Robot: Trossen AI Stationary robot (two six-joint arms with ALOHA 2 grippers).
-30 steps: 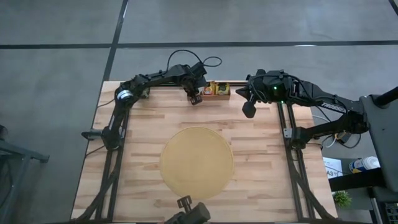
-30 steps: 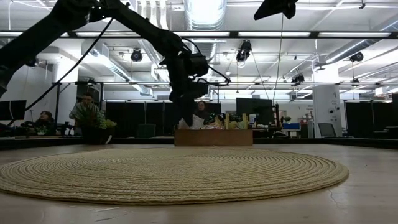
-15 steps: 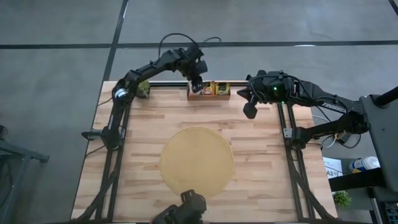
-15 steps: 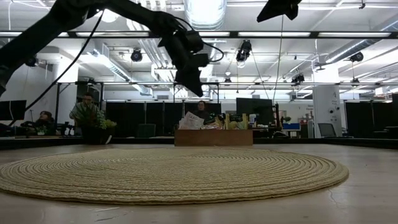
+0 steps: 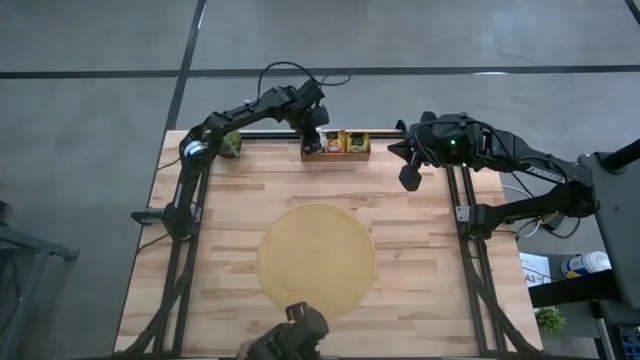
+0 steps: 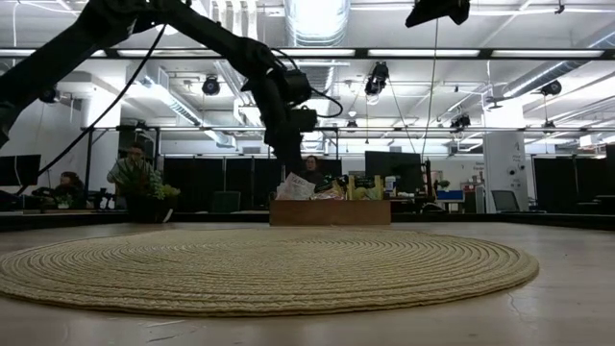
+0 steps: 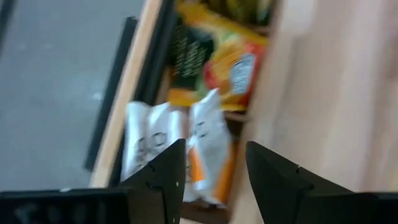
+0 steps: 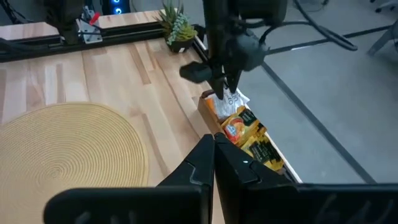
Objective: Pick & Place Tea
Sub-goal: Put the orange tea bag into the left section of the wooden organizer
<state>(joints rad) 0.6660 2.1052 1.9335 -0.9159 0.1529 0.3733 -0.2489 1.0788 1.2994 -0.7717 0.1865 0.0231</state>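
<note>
Two arms reaching over bench [image 5: 420,260]. Left end effector [image 5: 313,143] hanging fingers apart, holding nothing, right above white tea sachets [image 7: 186,146] at left end of wooden tray [image 5: 336,154]. Round mat [image 5: 316,260] lying mid-bench. Right end effector [image 5: 408,180] waiting near tray's right end, fingers pressed together.

An open industrial lab or workshop hall: exposed ceiling ducts [image 6: 309,19] and strip lights [image 6: 538,55], a grey concrete floor [image 5: 420,35], computer monitors [image 6: 392,165], and seated people [image 6: 135,171] beyond the wooden table [image 5: 235,200].
</note>
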